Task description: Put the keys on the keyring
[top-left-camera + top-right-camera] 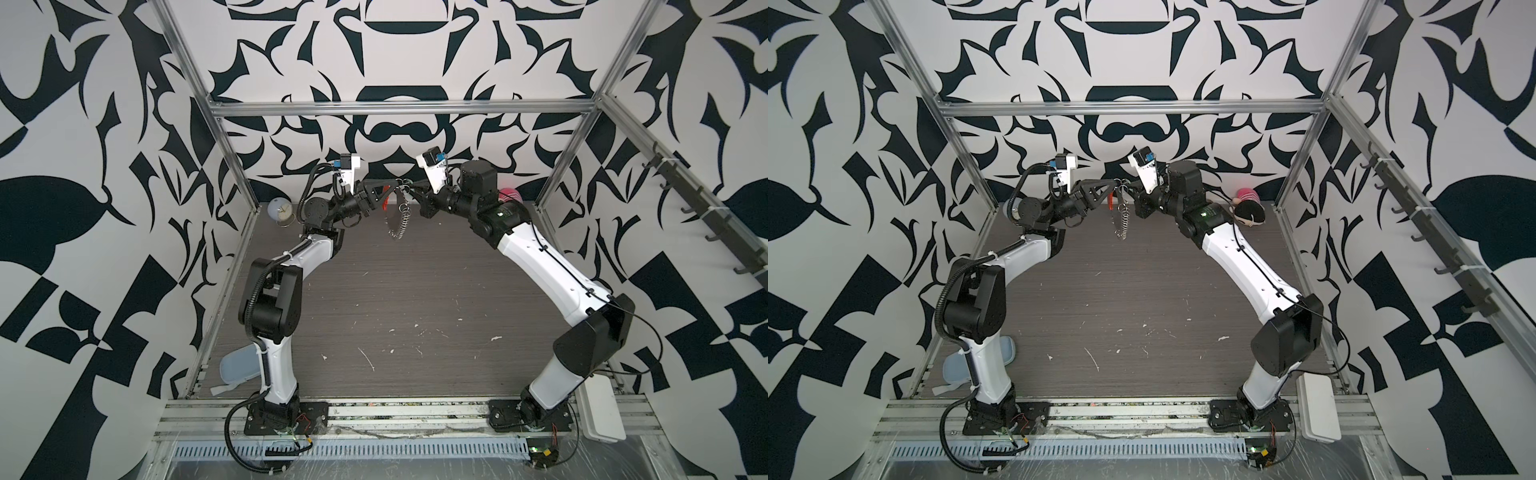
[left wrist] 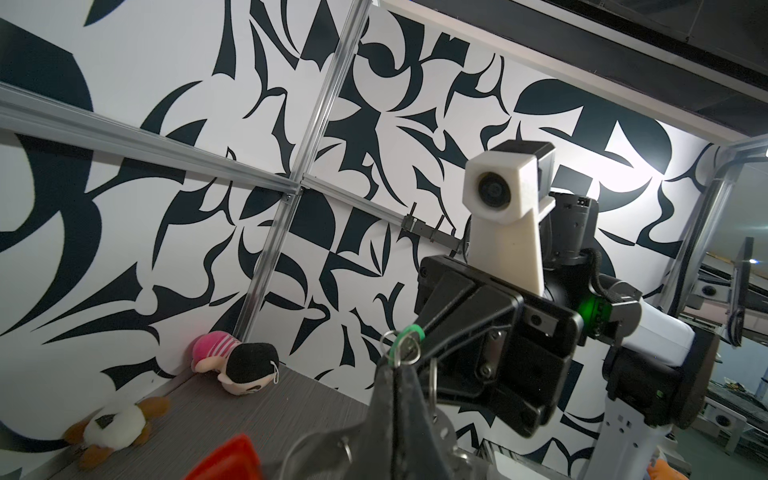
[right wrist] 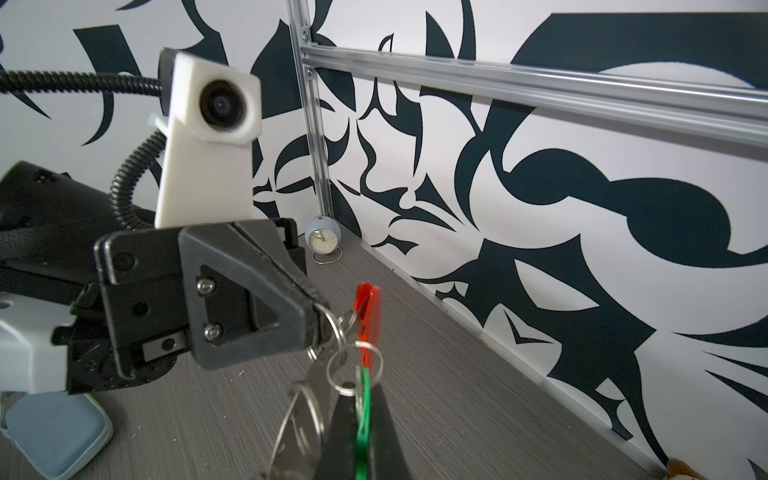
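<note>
Left claw point(image 3: 319, 322) was pinched on the keyring point(image 1: 400, 222). The loop hung with its small rings and red piece point(image 3: 365, 311), clear above the far tabletop point(image 1: 395, 299). Right claw point(image 1: 411, 192) was clamped on the keys point(image 3: 363, 415), tag edge-on with its long axis toward the left claw, just beside the loop. Whether it was threaded could not be told. Tabletop was scuffed grey woodgrain, with patterned walls close behind.

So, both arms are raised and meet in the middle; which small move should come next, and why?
Probably ease the right gripper slightly toward the left gripper, to work the small ring of the green tag onto the keyring. The right fingers are shut on the tag, the left on the keyring; the tag sits right beside those rings, but I cannot see it threaded.
</note>
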`<action>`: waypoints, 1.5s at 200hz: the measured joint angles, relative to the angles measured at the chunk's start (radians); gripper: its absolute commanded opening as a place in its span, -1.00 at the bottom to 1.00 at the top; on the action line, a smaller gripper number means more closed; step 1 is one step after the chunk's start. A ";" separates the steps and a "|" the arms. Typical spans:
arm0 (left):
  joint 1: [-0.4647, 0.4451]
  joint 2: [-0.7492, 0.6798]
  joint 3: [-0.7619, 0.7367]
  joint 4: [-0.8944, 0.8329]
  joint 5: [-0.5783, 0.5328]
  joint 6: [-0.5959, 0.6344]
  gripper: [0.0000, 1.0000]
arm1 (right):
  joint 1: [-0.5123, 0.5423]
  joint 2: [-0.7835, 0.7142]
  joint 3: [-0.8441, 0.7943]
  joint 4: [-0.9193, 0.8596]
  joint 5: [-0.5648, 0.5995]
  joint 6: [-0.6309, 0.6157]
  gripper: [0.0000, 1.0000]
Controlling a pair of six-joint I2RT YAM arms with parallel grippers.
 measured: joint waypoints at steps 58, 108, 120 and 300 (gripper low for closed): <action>0.000 0.000 0.000 -0.013 0.015 0.000 -1.00 | 0.010 -0.002 -0.079 0.036 -0.018 0.027 -1.00; 0.001 0.000 0.000 -0.013 0.015 0.000 -1.00 | 0.010 -0.009 -0.087 0.047 -0.002 0.026 -1.00; 0.001 0.000 0.000 -0.013 0.017 0.001 -1.00 | 0.010 -0.016 -0.096 0.052 0.001 0.026 -0.91; -0.183 0.250 -0.047 -0.195 -0.093 0.283 -1.00 | -0.177 -0.223 -0.459 0.149 0.326 0.257 -0.31</action>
